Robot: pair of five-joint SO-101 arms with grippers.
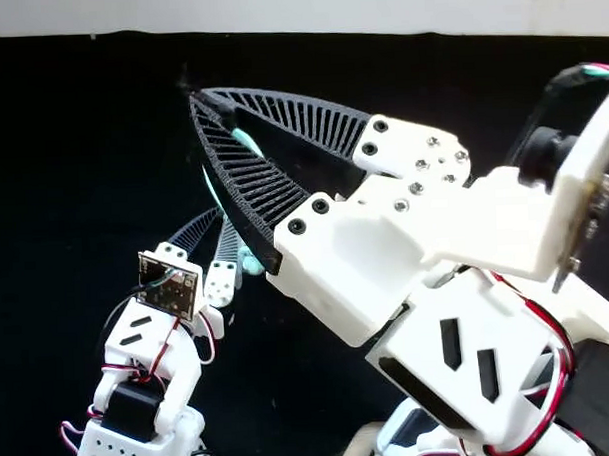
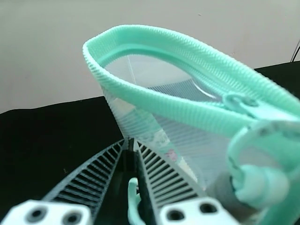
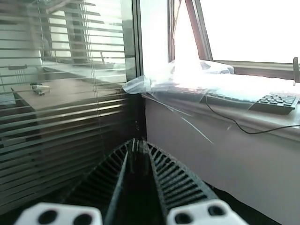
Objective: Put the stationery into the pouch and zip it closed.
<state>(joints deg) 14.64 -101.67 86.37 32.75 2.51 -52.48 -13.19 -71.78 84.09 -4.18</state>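
The pouch [image 2: 187, 140] has clear sides and a mint-green zipper rim [image 2: 154, 47], and its mouth gapes open. Its slider [image 2: 236, 101] sits near one end, with a mint loop pull [image 2: 255, 178] hanging below it. My left gripper [image 2: 130, 143] is shut on the pouch's clear wall just below the rim. From above, the left gripper [image 1: 212, 226] stands low at the left, with bits of the mint pouch [image 1: 248, 260] beside it. My right gripper [image 1: 194, 96] is raised close to the camera, its fingers meeting at the tips with nothing between them, and it covers most of the pouch. Something faintly patterned shows through the wall.
The table is covered by a black cloth [image 1: 72, 146], with a pale wall behind it. The right arm's white body [image 1: 427, 284] takes up the near right of the high view. Past the right gripper [image 3: 136, 143] are window blinds and a sill with a keyboard [image 3: 276, 102].
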